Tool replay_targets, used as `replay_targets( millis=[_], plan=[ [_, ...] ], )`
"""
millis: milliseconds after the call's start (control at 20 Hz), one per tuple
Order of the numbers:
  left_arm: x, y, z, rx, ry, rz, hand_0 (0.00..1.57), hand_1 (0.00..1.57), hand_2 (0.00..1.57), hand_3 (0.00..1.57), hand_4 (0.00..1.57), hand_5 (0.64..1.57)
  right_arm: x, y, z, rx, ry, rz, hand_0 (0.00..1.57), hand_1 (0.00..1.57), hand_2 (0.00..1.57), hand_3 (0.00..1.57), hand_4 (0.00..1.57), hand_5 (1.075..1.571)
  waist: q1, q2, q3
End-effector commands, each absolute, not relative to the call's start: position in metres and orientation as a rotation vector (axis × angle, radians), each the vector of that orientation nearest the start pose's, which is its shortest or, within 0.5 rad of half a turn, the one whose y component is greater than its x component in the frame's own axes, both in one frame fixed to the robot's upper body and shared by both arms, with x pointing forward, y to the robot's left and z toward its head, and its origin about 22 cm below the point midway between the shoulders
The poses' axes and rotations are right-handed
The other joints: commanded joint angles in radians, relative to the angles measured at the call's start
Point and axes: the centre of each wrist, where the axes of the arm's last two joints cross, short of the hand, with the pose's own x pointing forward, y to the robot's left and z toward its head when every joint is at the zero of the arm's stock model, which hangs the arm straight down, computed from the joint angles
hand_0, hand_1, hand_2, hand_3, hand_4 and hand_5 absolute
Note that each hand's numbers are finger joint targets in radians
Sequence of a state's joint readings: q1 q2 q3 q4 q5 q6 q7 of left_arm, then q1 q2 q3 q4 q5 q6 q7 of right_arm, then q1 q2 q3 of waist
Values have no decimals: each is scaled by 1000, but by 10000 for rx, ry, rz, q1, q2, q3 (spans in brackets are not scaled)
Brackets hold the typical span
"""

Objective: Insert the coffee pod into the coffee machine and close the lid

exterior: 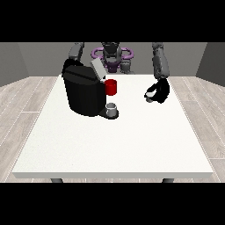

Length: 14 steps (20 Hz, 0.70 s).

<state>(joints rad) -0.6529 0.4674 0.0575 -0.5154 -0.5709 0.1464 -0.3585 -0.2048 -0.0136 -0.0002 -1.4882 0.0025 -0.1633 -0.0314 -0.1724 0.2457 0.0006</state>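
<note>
The hand at the view's right [160, 91] hangs low over the white table [132, 145], its fingers curled round a small pale coffee pod [150, 95] that shows at its lower edge; the pod sits well apart from the black coffee machine [83, 92], which stands at the view's left with its grey lid [98, 69] tilted up and open; a red part [111, 87] juts at the machine's front, above a small grey cup [111, 107] on the drip base. The other hand is hidden behind the machine. To do this step well, I judge the pod should be lifted clear of the table, carried level across above the red part, and lowered under the raised lid; the lid is best left alone until the pod is seated.
</note>
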Motion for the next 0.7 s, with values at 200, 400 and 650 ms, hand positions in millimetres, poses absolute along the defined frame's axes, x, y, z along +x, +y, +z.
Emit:
replay_targets(
  millis=[200,400,650],
  plan=[
    [395,357,52,6649,-15046,-8616,1400,1400,1423,1364,595,1571,284,-220,11,-824,-16101,-616,0,0,0,0,424,1571,6,-881,-7],
    [416,327,80,6369,-15458,-8863,1289,1289,1362,1337,557,1571,298,-229,5,-756,-16194,-989,0,0,0,0,442,1571,117,-822,-5],
    [436,299,132,6415,-16283,-9497,1235,1235,1323,1291,571,1571,312,-217,-2,-1095,-16282,-833,0,0,0,0,490,1571,363,-604,-1]
  ],
)
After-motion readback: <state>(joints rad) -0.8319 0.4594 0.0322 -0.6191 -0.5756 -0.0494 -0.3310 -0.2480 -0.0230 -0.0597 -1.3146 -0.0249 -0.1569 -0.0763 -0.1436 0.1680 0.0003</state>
